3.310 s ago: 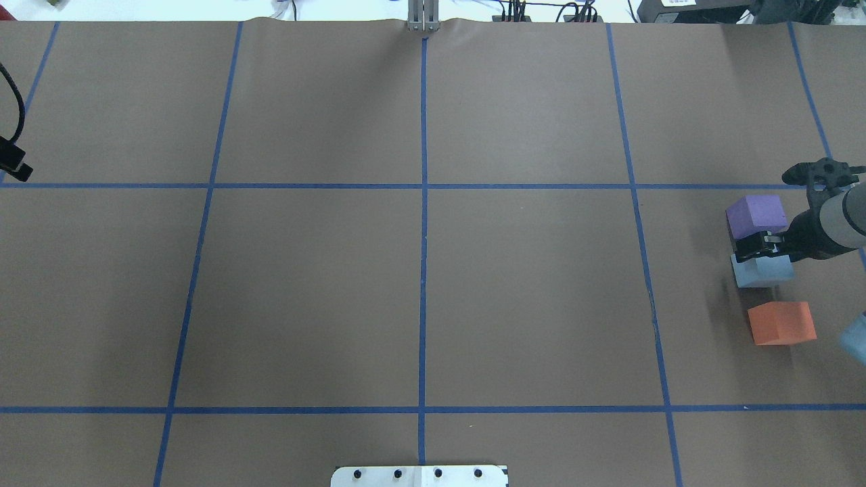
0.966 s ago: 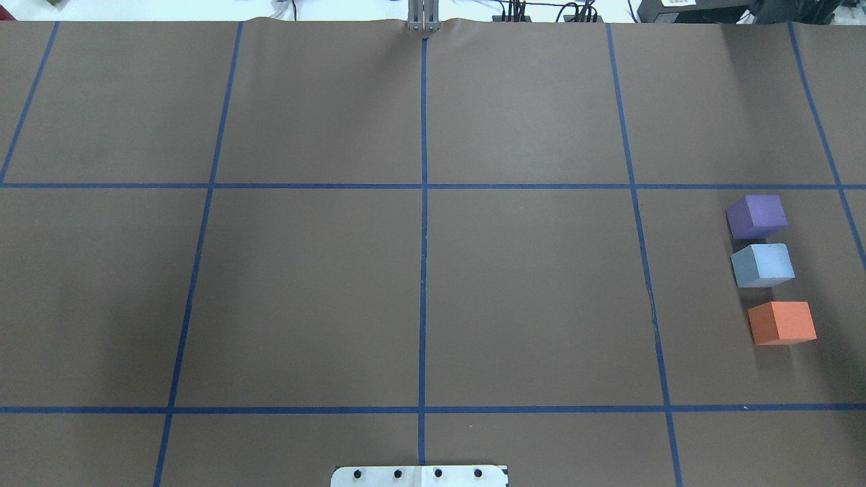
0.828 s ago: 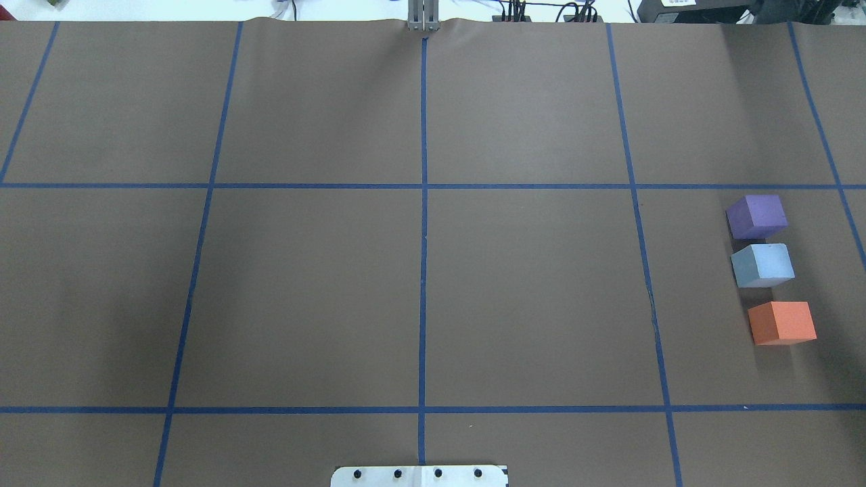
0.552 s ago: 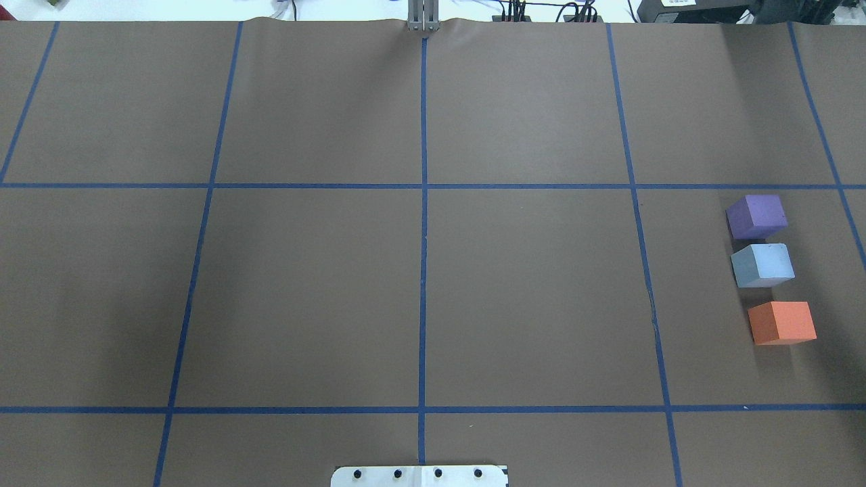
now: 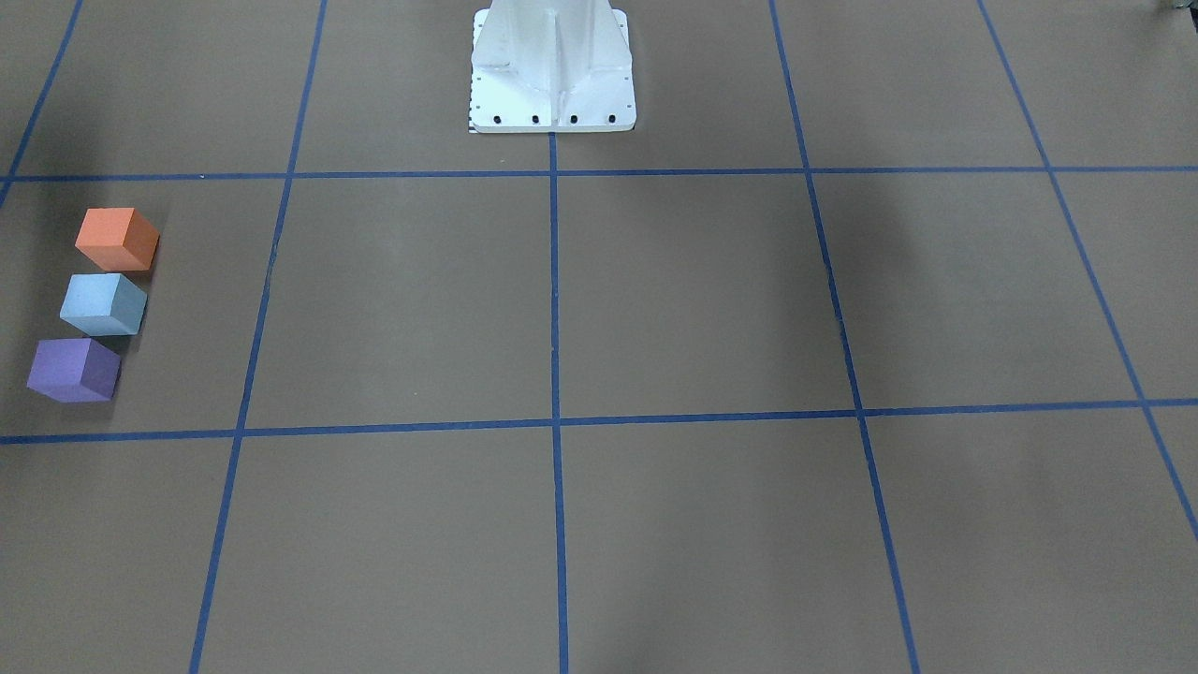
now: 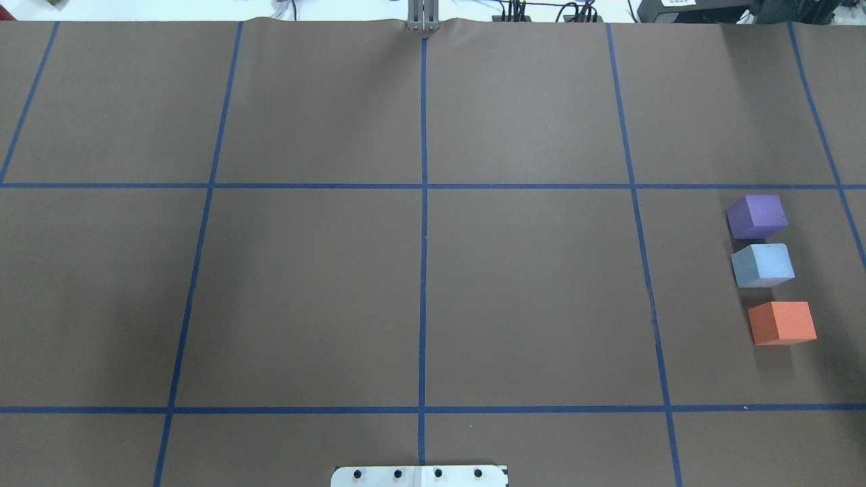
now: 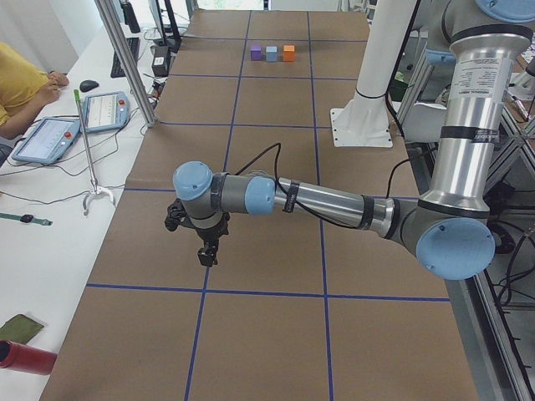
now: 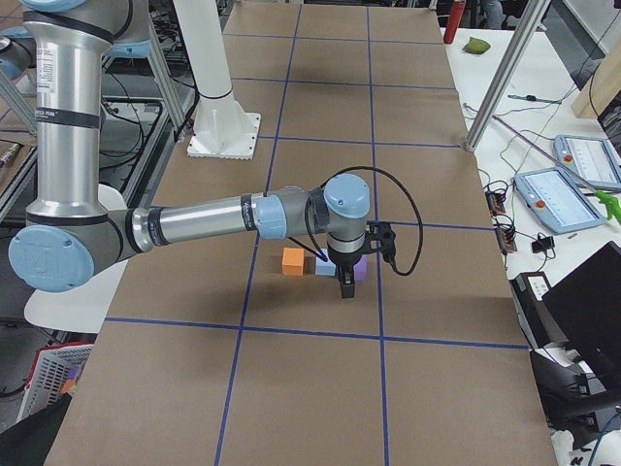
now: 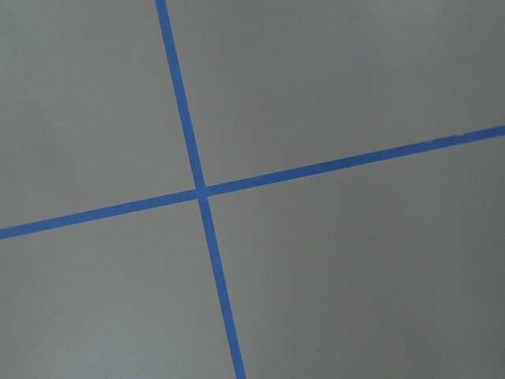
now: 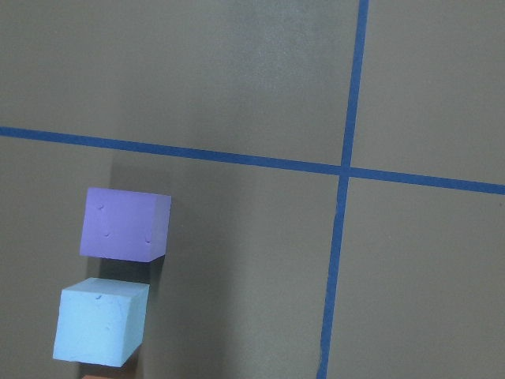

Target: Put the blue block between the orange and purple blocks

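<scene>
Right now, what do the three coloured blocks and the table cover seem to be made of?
The purple block, blue block and orange block look like soft foam: matte faces, small dents in the purple one. The table cover looks like brown paper, matte, with a ripple at its far edge.

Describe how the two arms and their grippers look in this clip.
The left arm and right arm are silver metal tubes with rounded grey joints, light blue caps and black rings. A black left cable arcs off one forearm; a black right cable loops off the other wrist. The left gripper and right gripper are small, black, blocky. Any markings are unreadable.
</scene>
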Action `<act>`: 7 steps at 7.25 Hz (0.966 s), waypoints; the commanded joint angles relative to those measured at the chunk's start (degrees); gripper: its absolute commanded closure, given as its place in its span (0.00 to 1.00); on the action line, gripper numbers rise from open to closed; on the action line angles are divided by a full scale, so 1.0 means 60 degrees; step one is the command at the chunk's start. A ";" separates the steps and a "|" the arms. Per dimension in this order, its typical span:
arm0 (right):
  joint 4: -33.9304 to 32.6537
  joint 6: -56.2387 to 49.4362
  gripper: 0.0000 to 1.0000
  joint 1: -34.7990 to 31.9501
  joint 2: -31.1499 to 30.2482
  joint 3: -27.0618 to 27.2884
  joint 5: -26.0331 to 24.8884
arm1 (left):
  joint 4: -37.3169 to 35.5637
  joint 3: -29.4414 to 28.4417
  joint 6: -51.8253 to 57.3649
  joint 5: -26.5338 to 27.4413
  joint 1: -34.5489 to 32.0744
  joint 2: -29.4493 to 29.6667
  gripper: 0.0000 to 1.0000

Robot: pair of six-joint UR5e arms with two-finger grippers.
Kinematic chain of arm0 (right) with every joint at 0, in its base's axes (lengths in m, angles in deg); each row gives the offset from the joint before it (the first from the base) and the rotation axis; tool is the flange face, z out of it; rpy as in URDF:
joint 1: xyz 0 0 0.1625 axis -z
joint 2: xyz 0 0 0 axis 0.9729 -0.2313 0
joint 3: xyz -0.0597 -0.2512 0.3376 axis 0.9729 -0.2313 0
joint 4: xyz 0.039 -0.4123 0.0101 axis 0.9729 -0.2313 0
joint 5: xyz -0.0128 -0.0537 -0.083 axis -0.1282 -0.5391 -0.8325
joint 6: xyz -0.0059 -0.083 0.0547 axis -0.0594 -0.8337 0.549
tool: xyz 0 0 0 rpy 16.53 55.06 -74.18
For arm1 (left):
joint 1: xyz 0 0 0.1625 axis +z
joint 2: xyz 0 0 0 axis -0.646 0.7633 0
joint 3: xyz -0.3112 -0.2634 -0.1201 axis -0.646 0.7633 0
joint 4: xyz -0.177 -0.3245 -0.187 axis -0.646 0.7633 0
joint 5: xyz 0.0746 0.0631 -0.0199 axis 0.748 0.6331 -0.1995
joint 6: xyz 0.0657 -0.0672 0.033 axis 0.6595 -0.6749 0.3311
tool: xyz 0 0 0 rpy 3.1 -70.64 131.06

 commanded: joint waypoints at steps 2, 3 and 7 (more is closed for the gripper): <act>0.0021 -0.0040 0.00 -0.0009 -0.0038 0.0097 0.0000 | 0.0061 0.0016 0.0041 0.0041 0.0015 0.0126 0.00; 0.0021 -0.0040 0.00 -0.0009 -0.0052 0.0097 0.0000 | 0.0061 0.0059 0.0027 -0.0017 0.0015 0.0010 0.00; 0.0021 -0.0040 0.00 -0.0009 -0.0067 0.0185 0.0015 | 0.0061 0.0074 -0.0002 -0.0032 -0.0014 -0.0050 0.00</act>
